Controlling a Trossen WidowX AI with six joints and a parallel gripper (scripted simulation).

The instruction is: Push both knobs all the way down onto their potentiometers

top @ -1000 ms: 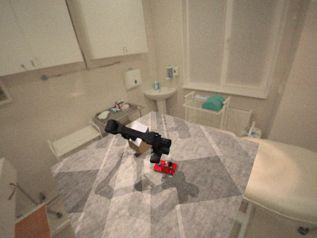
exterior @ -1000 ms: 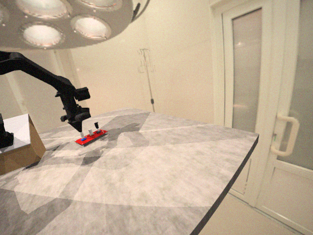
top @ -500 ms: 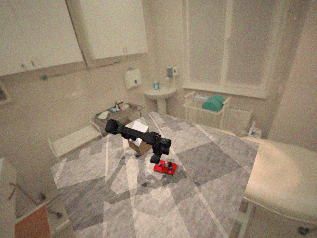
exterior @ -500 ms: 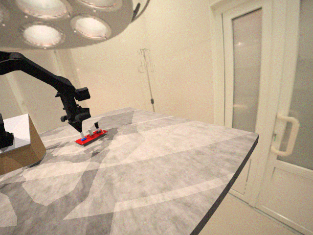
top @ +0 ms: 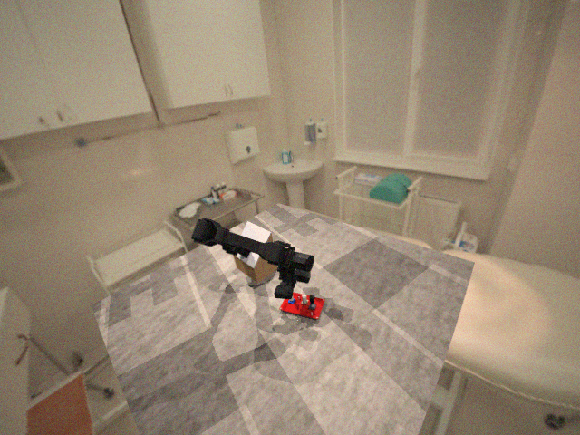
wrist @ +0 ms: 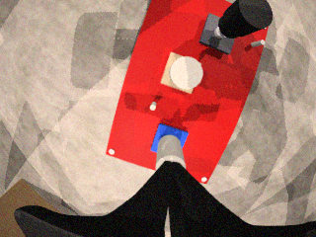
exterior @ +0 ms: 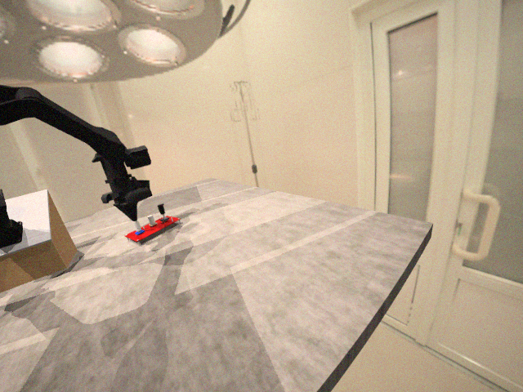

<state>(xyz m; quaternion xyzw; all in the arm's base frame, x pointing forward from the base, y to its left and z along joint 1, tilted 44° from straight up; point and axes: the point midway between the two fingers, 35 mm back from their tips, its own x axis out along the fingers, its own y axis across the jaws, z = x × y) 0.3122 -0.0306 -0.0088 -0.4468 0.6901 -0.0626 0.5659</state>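
Note:
The red circuit board (top: 295,310) (exterior: 131,236) (wrist: 133,128) stands on the table. A grey knob (exterior: 138,225) (wrist: 170,150) is over the blue potentiometer (exterior: 140,232) (wrist: 162,133). My gripper (exterior: 135,220) (wrist: 170,168) is shut and empty; its tips are at the top of the grey knob, and whether they touch cannot be told. A black knob (exterior: 160,208) (wrist: 249,15) stands high over the dark potentiometer (exterior: 164,219) (wrist: 210,29), with bare shaft showing beneath. A white knob (exterior: 151,220) (wrist: 187,73) stands over the beige potentiometer (wrist: 168,69) in the middle.
A brown box (top: 256,270) (exterior: 33,269) with a white sloping top stands behind the board in the top view, at the left in the exterior view. A thin pale post (wrist: 153,106) rises from the board between the blue and beige potentiometers; another (wrist: 258,43) stands near the dark one.

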